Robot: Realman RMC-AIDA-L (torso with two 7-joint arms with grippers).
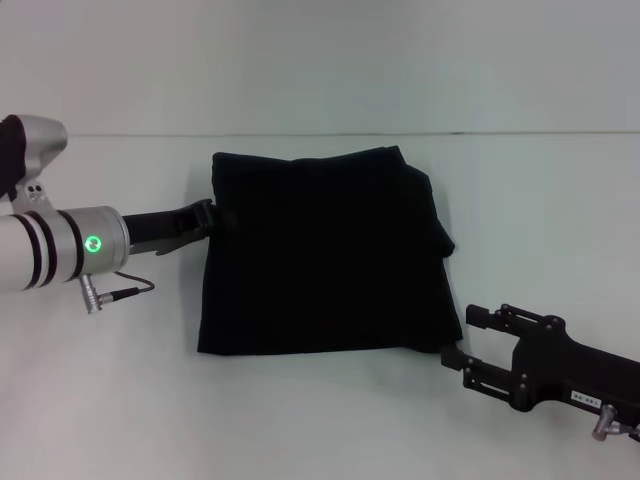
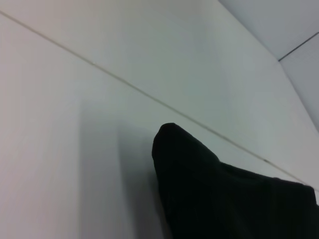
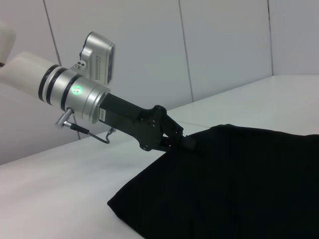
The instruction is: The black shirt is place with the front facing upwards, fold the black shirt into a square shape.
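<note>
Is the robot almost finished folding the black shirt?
Nearly. The black shirt already lies folded into a rough square on the table. The left end effector touches its left edge; the right end effector sits by the near right corner. Maybe just tidying and letting go remain.

A rounded hump of the black shirt (image 2: 209, 194) rises from the white table (image 2: 65, 149). The cloth spreads toward the frame's lower corner. A thin seam line (image 2: 124, 82) crosses the pale surface behind it.
</note>
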